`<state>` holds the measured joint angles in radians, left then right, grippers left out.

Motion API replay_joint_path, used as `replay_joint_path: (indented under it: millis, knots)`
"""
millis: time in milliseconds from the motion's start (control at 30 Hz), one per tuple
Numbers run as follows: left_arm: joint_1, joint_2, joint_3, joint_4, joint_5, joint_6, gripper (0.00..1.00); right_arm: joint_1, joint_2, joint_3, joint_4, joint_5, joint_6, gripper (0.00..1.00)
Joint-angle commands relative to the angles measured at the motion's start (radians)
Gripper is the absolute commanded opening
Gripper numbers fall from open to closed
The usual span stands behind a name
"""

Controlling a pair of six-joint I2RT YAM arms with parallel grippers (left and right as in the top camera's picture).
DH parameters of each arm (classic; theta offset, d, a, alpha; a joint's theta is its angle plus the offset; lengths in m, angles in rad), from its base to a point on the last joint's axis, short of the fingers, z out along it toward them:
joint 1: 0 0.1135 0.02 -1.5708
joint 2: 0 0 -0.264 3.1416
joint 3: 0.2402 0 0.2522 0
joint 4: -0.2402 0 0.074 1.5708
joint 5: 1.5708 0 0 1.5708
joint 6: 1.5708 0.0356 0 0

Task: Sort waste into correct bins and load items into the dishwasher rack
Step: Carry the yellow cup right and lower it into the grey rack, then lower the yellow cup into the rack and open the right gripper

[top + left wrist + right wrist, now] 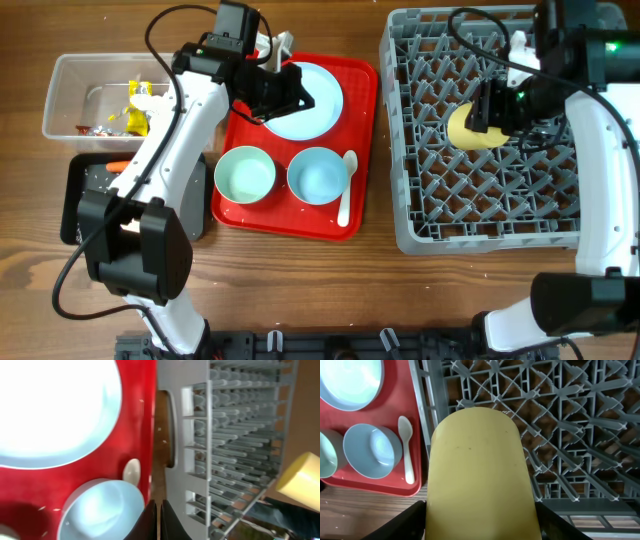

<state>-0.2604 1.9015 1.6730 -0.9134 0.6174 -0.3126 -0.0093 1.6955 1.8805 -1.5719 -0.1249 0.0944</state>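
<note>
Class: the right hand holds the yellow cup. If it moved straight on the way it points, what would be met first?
The yellow cup in the right hand would most likely meet the pegs of the grey rack directly beyond it; how far off they are is unclear.

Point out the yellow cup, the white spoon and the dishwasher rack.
yellow cup (477, 475): right wrist view, on its side wall.
white spoon (345, 195): overhead view, on its handle.
dishwasher rack (480, 240): overhead view, on its near rim.

A flat red tray (362, 120) (glossy, rectangular) lies on the wooden table (330, 290).
</note>
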Motion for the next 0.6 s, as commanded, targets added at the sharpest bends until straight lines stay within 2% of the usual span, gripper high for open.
replay_joint_path:
  millis: [0, 333, 567]
  knots:
    - [0.000, 0.001, 0.013, -0.011, -0.055, 0.021, 0.04, 0.003, 0.014, -0.012, -0.009, 0.078, 0.048, 0.29]
    - [0.000, 0.001, 0.013, -0.019, -0.070, 0.021, 0.04, 0.003, 0.016, -0.139, 0.053, 0.084, 0.046, 0.24]
    - [0.000, 0.001, 0.013, -0.026, -0.070, 0.021, 0.04, 0.003, 0.016, -0.162, 0.023, 0.107, 0.039, 0.20]
